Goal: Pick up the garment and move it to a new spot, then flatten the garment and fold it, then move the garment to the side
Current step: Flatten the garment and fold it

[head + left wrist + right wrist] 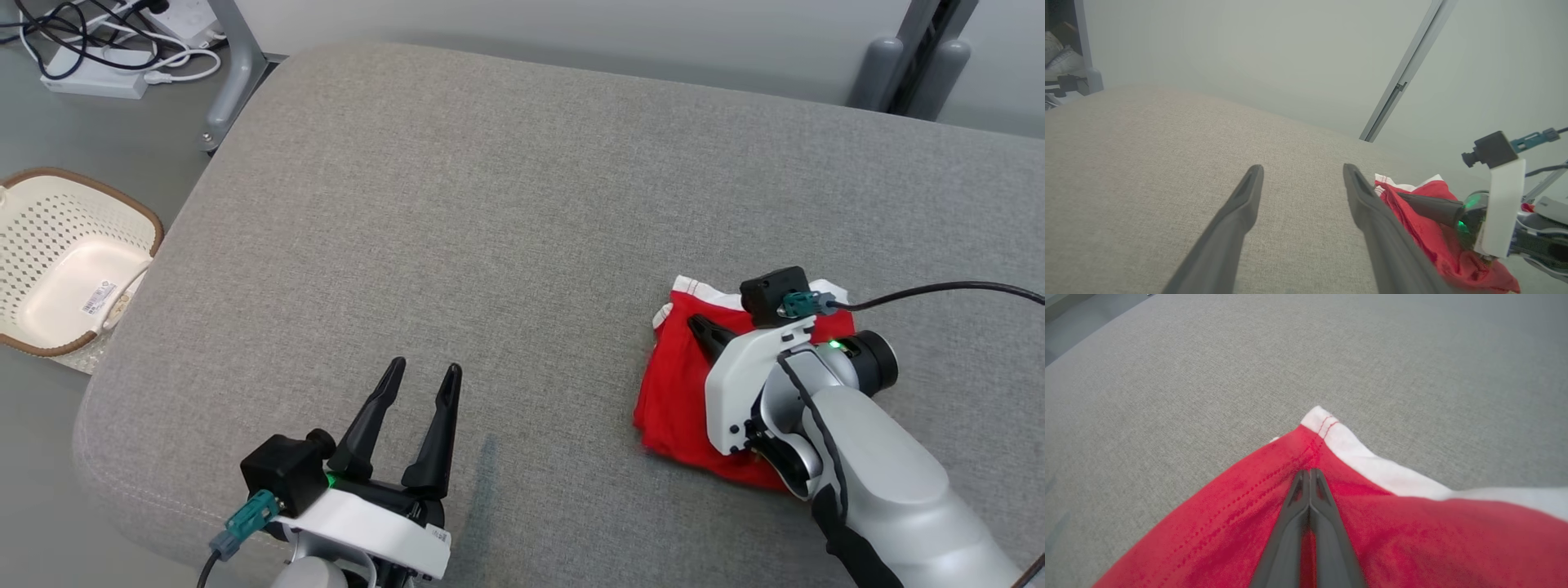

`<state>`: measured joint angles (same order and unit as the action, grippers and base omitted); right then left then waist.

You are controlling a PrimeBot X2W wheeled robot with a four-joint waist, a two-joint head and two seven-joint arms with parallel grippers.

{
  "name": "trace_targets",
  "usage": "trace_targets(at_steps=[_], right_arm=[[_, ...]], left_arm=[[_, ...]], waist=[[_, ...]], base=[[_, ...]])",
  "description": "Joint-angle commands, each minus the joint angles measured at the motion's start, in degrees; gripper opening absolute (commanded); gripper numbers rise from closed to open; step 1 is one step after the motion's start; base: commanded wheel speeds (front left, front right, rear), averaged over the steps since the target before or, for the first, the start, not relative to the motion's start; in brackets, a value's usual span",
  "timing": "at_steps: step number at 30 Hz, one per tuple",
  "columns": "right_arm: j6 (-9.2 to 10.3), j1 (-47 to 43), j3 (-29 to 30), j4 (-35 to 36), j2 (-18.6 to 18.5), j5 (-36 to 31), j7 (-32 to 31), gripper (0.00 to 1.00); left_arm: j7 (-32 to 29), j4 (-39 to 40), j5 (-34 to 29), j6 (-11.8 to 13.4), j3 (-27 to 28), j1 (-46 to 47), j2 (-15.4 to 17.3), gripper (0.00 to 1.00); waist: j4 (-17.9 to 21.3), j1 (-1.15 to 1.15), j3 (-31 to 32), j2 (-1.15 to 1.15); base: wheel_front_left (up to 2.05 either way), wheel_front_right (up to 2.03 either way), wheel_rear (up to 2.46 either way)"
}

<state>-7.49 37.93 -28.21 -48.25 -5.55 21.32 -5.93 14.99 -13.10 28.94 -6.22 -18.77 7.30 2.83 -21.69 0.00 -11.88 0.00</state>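
The right tool [695, 322] is clenched, its two dark fingers pressed together along their length. Its tips lie on the red cloth garment [678, 392] close to the corner where a white band with red stitching [1363, 457] runs along the edge. Whether any cloth is pinched between the fingers cannot be told. In the right wrist view the tool [1309, 471] points towards that corner, with red fabric spreading out on both sides of it.

The garment sits bunched on the grey fabric-covered padded worktop [490, 204], at its right side and nearer the near edge than the far one. The white band is at its far end.

The left tool [424, 367] is released, fingers spread in a V and holding nothing. It hangs over bare grey fabric at the near edge, left of the garment and well apart from it. In the left wrist view the garment [1437, 237] shows to the right of the spread fingers.

On the floor to the left stands a cream perforated plastic basket with a brown rim [49, 220]. Farther off, at the far left, lie a white power strip and tangled cables [90, 77].
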Motion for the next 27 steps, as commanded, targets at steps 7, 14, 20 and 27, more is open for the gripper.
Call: trace_targets(at_steps=[7,14,20,27], right_arm=[[0.0,1.2,-5.43,0.5,0.78,2.91,1.92,0.0],[0.0,-0.24,-11.02,2.58,-0.06,7.0,4.24,0.0],[0.0,-0.88,-14.91,4.0,-0.81,10.51,6.43,0.0],[0.01,0.63,-15.91,7.59,-2.93,13.87,11.92,0.0]], left_arm=[[0.17,0.11,0.51,0.38,0.29,-0.03,0.21,1.0],[0.17,0.11,0.55,0.5,0.52,-0.25,0.22,1.0],[0.17,0.09,0.37,0.52,0.87,0.27,0.23,1.0],[0.17,0.14,-0.81,0.24,2.16,-0.3,0.23,1.0]], waist=[[-0.59,0.0,0.21,0.0],[0.25,0.0,0.44,0.0],[1.62,0.0,0.79,0.0],[4.79,0.0,2.57,0.0]], base=[[0.0,0.0,0.0],[0.0,0.0,0.0],[0.0,0.0,0.0],[0.0,0.0,0.0]])
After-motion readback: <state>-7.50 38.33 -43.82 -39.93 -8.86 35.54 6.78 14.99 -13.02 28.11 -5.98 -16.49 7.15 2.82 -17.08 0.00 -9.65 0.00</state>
